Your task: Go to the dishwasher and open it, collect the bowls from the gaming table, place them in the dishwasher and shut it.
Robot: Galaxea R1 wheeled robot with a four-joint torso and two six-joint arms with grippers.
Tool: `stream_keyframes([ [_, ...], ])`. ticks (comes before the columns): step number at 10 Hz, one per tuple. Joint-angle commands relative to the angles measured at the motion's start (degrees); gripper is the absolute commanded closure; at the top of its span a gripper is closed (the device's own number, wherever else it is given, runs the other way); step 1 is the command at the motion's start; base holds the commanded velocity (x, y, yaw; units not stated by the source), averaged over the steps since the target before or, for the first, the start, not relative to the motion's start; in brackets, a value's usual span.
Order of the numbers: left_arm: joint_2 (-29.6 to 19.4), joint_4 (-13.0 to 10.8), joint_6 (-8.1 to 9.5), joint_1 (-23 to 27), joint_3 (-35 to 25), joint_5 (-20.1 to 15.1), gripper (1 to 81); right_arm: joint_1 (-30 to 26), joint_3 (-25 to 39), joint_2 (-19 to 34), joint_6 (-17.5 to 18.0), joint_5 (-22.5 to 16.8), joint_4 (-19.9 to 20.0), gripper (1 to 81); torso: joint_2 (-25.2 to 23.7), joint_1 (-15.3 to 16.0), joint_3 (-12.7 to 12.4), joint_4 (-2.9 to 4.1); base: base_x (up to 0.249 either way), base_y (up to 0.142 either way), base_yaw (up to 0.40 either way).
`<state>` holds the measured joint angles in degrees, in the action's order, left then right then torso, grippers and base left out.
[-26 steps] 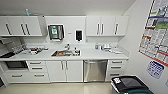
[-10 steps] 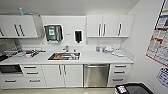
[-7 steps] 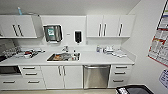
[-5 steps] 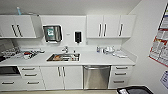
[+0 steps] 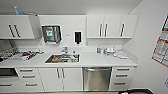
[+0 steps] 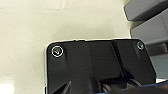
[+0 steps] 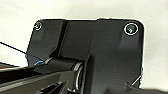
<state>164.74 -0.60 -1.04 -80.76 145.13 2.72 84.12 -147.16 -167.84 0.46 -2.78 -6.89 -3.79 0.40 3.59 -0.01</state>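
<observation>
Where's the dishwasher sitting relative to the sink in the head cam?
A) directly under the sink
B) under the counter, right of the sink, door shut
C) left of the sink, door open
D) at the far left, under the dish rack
B: the dishwasher shows its closed steel front under the counter, to the picture's right of the sink, between the white doors below the sink and a stack of white drawers.

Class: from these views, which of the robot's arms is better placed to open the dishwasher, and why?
Right, tentatively: the dishwasher, shut, stands right of centre in the head view, so on the robot's right side. The distance looks beyond either arm's reach.
</observation>
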Motion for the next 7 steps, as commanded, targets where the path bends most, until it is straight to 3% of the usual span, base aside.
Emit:
stream_keyframes([
  [1, -0.73, 0.42, 0.25, 3.55, -0.11, -2.63, 1.0, -3.38, -0.04, 0.29, -0.11, -2.93, -0.14, 1.0, 0.0, 0.0, 0.0, 0.0, 0.092, 0.0, 0.0],
  [7, -0.73, 0.42, 0.25, 3.63, -0.28, -2.63, 1.0, -3.73, -1.01, 0.29, -0.11, -3.02, 0.12, 1.0, 0.0, 0.0, 0.0, 0.0, 0.087, 0.0, 0.0],
])
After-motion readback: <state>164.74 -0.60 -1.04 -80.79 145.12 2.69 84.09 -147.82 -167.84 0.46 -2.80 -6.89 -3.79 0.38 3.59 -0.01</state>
